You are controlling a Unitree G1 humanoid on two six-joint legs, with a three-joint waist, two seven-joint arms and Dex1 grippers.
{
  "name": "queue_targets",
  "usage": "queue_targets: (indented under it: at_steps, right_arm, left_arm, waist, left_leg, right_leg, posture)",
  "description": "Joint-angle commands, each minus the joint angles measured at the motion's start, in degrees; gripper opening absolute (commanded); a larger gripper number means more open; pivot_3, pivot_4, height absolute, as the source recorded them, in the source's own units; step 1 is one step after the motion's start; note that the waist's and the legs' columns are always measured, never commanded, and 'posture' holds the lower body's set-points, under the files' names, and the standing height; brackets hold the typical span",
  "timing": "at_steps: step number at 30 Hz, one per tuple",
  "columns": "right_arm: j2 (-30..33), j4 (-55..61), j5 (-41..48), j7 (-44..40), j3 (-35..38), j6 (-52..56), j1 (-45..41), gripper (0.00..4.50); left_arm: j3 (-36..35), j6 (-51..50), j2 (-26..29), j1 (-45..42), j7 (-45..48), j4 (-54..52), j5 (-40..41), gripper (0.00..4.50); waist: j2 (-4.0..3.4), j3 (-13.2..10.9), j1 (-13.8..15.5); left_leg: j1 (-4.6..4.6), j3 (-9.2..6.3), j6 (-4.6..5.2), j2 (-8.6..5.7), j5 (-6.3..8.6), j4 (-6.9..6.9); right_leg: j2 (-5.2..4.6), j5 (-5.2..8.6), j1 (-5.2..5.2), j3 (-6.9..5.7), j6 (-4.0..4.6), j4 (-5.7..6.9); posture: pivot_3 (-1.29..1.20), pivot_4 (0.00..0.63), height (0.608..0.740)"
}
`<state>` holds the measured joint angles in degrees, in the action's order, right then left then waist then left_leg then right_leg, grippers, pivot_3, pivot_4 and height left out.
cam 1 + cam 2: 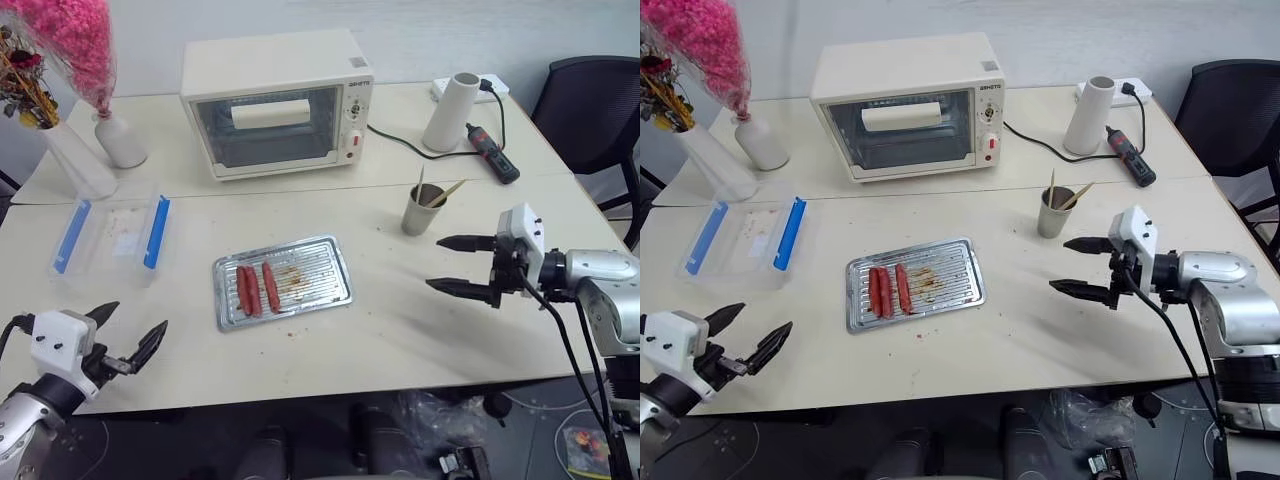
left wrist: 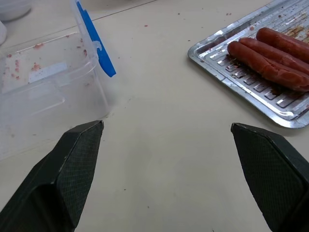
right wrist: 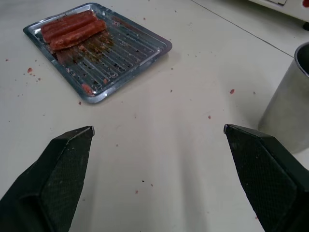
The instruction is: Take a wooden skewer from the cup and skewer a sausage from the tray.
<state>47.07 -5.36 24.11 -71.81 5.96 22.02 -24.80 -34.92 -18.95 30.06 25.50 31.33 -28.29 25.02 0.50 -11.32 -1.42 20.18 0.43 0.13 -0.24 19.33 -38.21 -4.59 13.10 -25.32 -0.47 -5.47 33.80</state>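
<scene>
The right gripper [image 1: 462, 265] hovers above the table [image 1: 420, 335] with its two black fingers spread wide and nothing between them; the cup [image 1: 421, 209] stands a little beyond its fingertips and apart from them, with the wooden skewers [image 1: 444, 193] leaning out over its rim. The left gripper [image 1: 130, 333] is likewise wide open and empty, low at the near table edge, with the tray [image 1: 334, 269] well ahead of it and toward the other arm, and the clear plastic box with blue clips [image 1: 110, 236] just beyond its tips. Three sausages lie side by side on the tray's end nearer the left gripper; the innermost sausage [image 1: 270, 286] sits slightly apart from the other two. A skewer is probably very light, stiff but easy to snap, and so thin it could slip or roll between the pads; pinching it on the length standing above the rim looks safest. The sausage seems soft and greasy, likely to roll when pierced. The head views show the sticks in the cup; the right wrist view shows the cup's wall and crumbs on the tabletop, while the left wrist view shows the tray's ribbed bottom and grease beside the sausages.
</scene>
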Motion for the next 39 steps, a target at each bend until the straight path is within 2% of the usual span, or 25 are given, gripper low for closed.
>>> queue_targets:
  at_steps: [1,19,32,36,39]
  right_arm:
    - [1.14,0.15,0.39,-0.55,1.0,-1.22,-1.11,4.5]
    - [1.92,1.15,0.92,-0.93,1.07,1.65,0.19,4.5]
    - [1.1,1.77,-0.63,0.9,0.59,0.65,-0.73,4.5]
    - [0.85,2.55,-1.44,4.12,0.73,1.87,-3.15,4.5]
    - [0.92,6.33,1.22,9.23,2.55,9.3,-7.03,4.5]
  left_arm:
    - [-1.8,0.1,-0.05,0.93,-0.03,-1.97,1.05,4.49]
    - [-3.7,-2.14,0.09,1.41,0.48,-1.02,4.85,4.49]
    - [-2.76,-1.91,0.32,1.12,-0.22,-1.06,3.4,4.49]
    - [-3.78,-4.21,2.5,-1.13,0.97,-2.09,6.73,4.49]
    - [-4.63,-10.32,7.18,-3.61,2.71,-8.3,15.01,4.49]
  waist:
    - [0.0,0.0,0.01]
    - [0.02,0.01,-0.02]
    - [0.03,0.01,-0.02]
    - [0.03,0.02,-0.05]
    - [0.05,0.0,-0.03]
  left_leg:
    - [0.0,0.0,0.0,0.0,0.0,0.0]
    - [-0.02,0.05,0.0,0.01,0.0,-0.01]
    - [-0.02,0.07,0.0,0.01,0.0,-0.01]
    - [-0.03,0.08,0.0,0.0,0.0,-0.02]
    - [-0.01,0.07,-0.01,0.01,-0.01,-0.06]
  right_leg:
    - [0.0,0.0,0.0,0.0,0.0,0.0]
    - [0.04,-0.01,-0.01,0.03,-0.01,0.02]
    - [0.06,-0.01,-0.01,0.04,-0.01,0.03]
    - [0.06,-0.01,-0.01,0.05,-0.01,0.04]
    - [0.06,-0.03,-0.05,0.06,0.02,0.11]
  posture:
    - [0.0,0.15,0.74]
    - [0.0,0.15,0.74]
    - [0.0,0.15,0.74]
    - [0.0,0.15,0.74]
    - [0.0,0.15,0.74]
